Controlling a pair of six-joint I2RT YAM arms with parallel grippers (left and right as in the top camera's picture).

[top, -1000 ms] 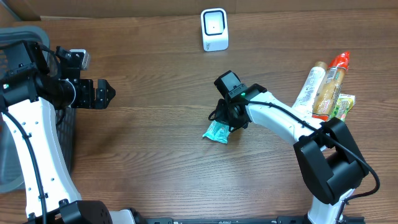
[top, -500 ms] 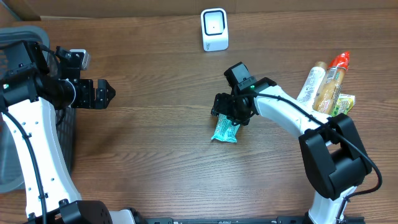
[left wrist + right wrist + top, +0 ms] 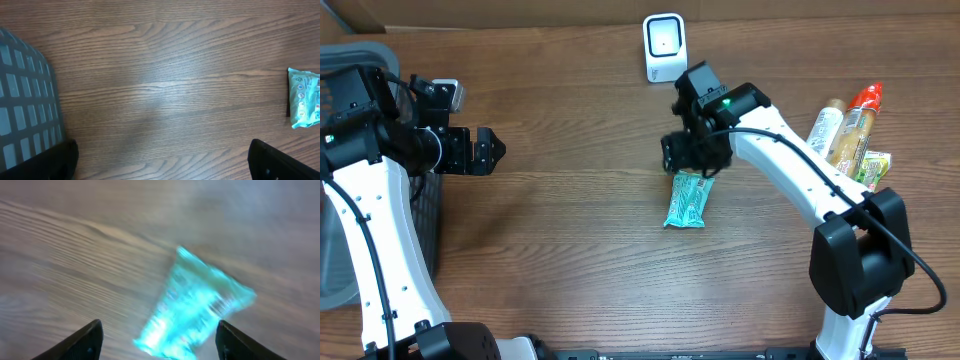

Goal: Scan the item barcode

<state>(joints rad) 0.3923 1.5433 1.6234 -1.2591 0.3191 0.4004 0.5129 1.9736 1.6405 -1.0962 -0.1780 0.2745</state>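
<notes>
Teal snack packet (image 3: pixel 685 200) lay flat on the counter (image 3: pixel 570 250), mid-counter, its long axis running roughly toward the white scanner (image 3: pixel 665 47) at the far edge.

Right pincer (image 3: pixel 688 158) hung over the packet's far end, fingers apart, holding nothing. Left pincer (image 3: pixel 485 150) spread wide and empty, well off to the left by the grey basket (image 3: pixel 345 60).

Judgement: the step in hand is the pickup. Best taken across the packet's narrow width near one end, so the printed face stays uncovered, then lifted and turned face-on to the scanner window. Crinkly foil — a light, square pinch should keep it from skating off.

Views: overhead alone showed the scanner, the spare items (image 3: pixel 845 140) at the right, and both arms. Right wrist view was motion-blurred, yet it showed the packet lying below between the two fingertips. Left wrist view caught only the packet's edge, sharp enough to show print — no barcode readable anywhere.
</notes>
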